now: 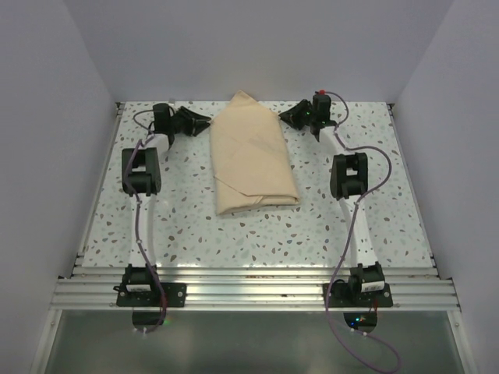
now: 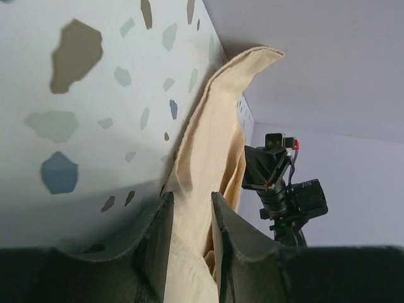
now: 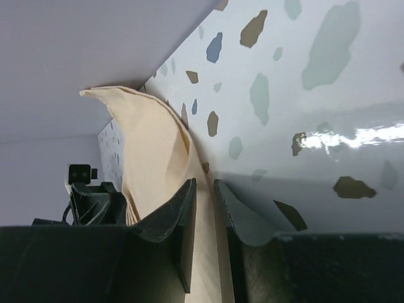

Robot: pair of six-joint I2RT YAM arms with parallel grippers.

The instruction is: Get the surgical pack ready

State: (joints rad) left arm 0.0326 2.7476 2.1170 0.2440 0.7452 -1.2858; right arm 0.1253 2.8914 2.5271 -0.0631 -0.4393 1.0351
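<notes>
Shows plain, pale lilac-grey walls (image 1: 257, 47) on the left, right and far side. Meets them at a white terrazzo table top (image 1: 257, 234), flecked with grey, brown and blue chips. Ends at the near edge in ribbed aluminium rails (image 1: 257, 292) running side to side. Borders there on a dull grey-green panel (image 1: 249, 343). Catches soft, even light, with a bright glare patch (image 3: 372, 136) on the glossy top.

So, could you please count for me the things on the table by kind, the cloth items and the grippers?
Folded tan wrap bundle: 1
Grippers: 2, the left gripper and the right gripper, one at each side of the bundle's far end
Total: 3
</notes>
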